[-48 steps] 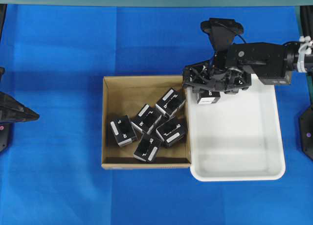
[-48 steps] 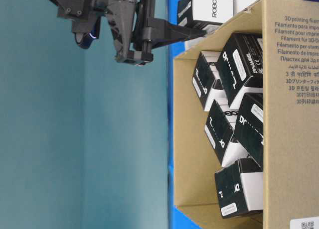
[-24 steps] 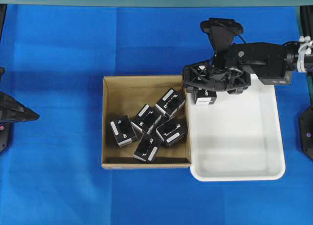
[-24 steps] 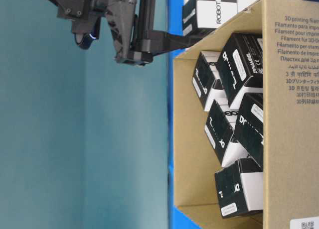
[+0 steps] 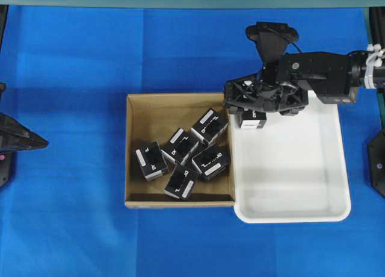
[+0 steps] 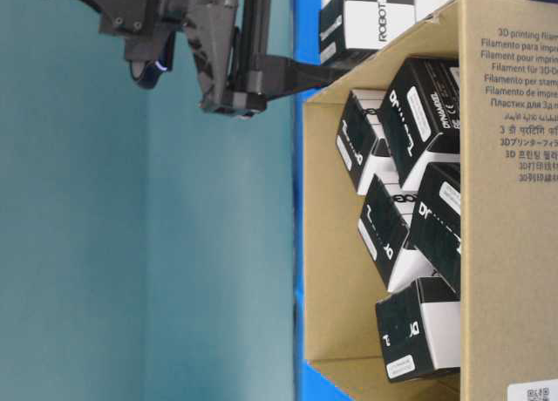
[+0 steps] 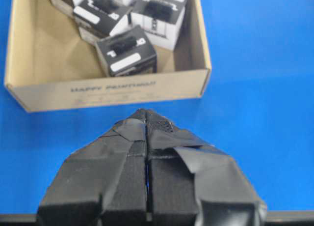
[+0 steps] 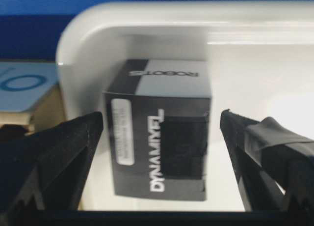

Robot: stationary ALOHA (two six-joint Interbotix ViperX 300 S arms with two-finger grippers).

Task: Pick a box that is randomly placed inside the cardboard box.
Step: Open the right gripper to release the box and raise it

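Note:
The box (image 8: 159,137), black with a white label strip and a long white word, lies in the white tray's (image 5: 301,180) corner next to the cardboard box (image 5: 129,150). In the overhead view the box (image 5: 252,119) peeks out from under my right gripper (image 5: 263,105). That gripper (image 8: 160,117) hangs over it open, with a gap between each finger and the carton. My left gripper (image 7: 146,119) is shut on nothing, high over the blue cloth outside the cardboard box's (image 7: 113,88) near wall.
Several similar black cartons (image 5: 183,150) lie jumbled inside the cardboard box. The white tray butts against its right wall. Blue cloth (image 5: 72,78) covers the table around both. The left arm (image 5: 15,138) sits at the far left edge.
My right gripper's jaws have spread wide and let go of the box, which rests in the tray corner. The left arm has not moved.

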